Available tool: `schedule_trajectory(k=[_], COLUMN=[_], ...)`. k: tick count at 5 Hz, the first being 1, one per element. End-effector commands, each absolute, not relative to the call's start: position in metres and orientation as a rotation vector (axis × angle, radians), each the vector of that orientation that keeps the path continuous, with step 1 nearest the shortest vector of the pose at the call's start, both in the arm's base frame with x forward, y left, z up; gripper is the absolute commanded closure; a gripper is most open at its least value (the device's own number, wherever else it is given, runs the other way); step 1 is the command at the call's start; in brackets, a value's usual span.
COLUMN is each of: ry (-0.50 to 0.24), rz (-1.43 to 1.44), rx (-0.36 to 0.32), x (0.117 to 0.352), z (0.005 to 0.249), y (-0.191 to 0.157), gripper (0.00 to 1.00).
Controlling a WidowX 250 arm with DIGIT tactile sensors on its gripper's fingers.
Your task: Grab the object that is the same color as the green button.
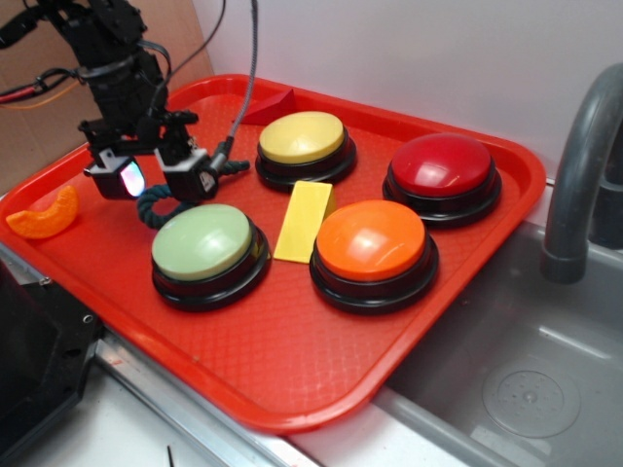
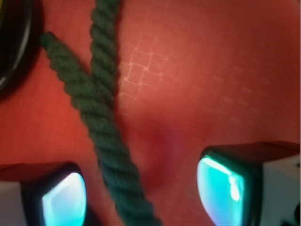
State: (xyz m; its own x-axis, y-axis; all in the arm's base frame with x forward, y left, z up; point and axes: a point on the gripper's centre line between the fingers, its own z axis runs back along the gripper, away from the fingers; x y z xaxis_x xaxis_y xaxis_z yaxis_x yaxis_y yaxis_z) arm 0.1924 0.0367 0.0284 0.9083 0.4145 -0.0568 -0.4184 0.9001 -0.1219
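Note:
The object, a dark green twisted rope piece (image 1: pixel 159 206), lies on the red tray (image 1: pixel 292 370) just behind the pale green button (image 1: pixel 204 243). My gripper (image 1: pixel 165 180) hovers right over it, open. In the wrist view the rope (image 2: pixel 106 136) runs between my two glowing fingertips (image 2: pixel 66 200), nearer the left one, touching neither. Its strands cross higher up, and one end reaches toward a black button base (image 2: pixel 14 47) at the left edge.
On the tray also stand a yellow button (image 1: pixel 302 138), a red button (image 1: pixel 443 167) and an orange button (image 1: pixel 372 243), with a yellow wedge block (image 1: pixel 302 222) among them. An orange crescent (image 1: pixel 44 216) lies at the tray's left edge. A sink and grey faucet (image 1: pixel 579 165) are on the right.

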Motion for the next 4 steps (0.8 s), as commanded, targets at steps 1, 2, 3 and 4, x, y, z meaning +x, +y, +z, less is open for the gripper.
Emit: schedule_trajectory(k=[1,2,3,4], ry=[0.025,0.016,0.014,-0.107], rz=[0.419,0.409,0.344,0.328], rx=[-0.122,-0.135,-0.126,-0.062], x=[0.191,0.193,0.195,0.191], z=[0.013,0.022,0.062,0.112], y=[0.031,0.031,0.035,0.048], gripper=[1.0,1.0,1.0,1.0])
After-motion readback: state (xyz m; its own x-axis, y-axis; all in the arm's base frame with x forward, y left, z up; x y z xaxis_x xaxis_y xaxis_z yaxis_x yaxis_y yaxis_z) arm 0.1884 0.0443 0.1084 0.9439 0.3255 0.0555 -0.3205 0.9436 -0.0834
